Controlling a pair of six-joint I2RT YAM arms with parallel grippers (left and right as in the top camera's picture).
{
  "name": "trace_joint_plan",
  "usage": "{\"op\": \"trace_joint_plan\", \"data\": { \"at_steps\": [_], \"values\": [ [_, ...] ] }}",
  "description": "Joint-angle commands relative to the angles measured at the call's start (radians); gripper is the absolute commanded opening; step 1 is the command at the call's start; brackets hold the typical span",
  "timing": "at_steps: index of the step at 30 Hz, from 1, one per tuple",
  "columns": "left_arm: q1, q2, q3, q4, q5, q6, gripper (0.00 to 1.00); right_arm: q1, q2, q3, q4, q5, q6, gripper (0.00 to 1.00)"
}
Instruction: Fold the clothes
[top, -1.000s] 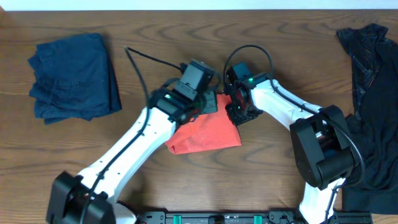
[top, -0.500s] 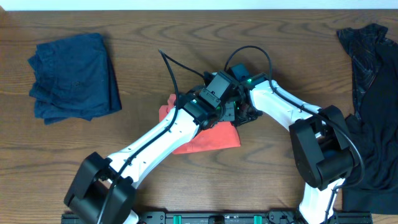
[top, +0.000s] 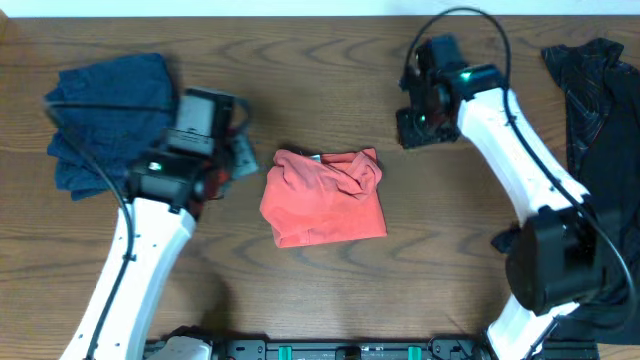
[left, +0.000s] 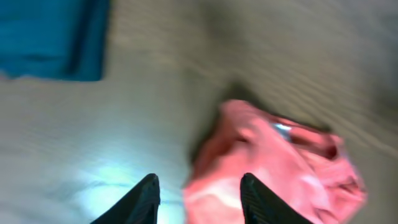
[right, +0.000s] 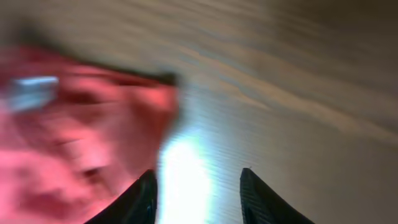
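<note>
My arms pull back from the coral-red shirt (top: 325, 198), both jaws open and empty: fold apparently incomplete.

Wood table (top: 330, 290), coral shirt (top: 325, 200) (only partly folded)

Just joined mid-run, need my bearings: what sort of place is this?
Probably a robot lab workbench: a wood-grain table, a left arm and right arm mounted at its near edge, and a coral-red shirt, navy-blue garment and black clothes.

Heavy wrist-view blur; glare on wood
</note>
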Motion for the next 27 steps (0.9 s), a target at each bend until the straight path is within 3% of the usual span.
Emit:
{"op": "trace_joint_plan", "data": {
  "at_steps": [1, 8, 14, 16, 18, 19, 25, 27],
  "values": [
    [0.087, 0.036, -0.012, -0.03, -0.012, -0.002, 0.46, 0.048, -0.003, 0.008, -0.009, -0.38, -0.196, 0.43],
    [0.119, 0.114, -0.041, -0.034, -0.001, -0.003, 0.49, 0.194, 0.054, -0.003, -0.01, -0.35, -0.217, 0.53],
    [0.119, 0.15, -0.041, -0.033, 0.026, -0.002, 0.49, 0.291, 0.141, -0.008, -0.038, -0.345, -0.209, 0.5],
    [0.119, 0.151, -0.041, -0.033, 0.026, -0.002, 0.49, 0.31, 0.166, -0.008, -0.052, -0.322, -0.208, 0.4],
    [0.119, 0.151, -0.041, -0.034, 0.026, -0.002, 0.49, 0.319, 0.185, -0.008, -0.074, -0.224, -0.169, 0.09],
    [0.119, 0.151, -0.041, -0.034, 0.026, -0.002, 0.49, 0.319, 0.188, -0.008, -0.092, -0.151, -0.117, 0.01],
    [0.119, 0.151, -0.041, -0.034, 0.026, -0.002, 0.49, 0.29, 0.181, -0.008, -0.238, 0.301, 0.326, 0.01],
    [0.119, 0.151, -0.041, -0.034, 0.026, -0.002, 0.49, 0.282, 0.181, -0.008, -0.279, 0.369, 0.383, 0.03]
  ]
}}
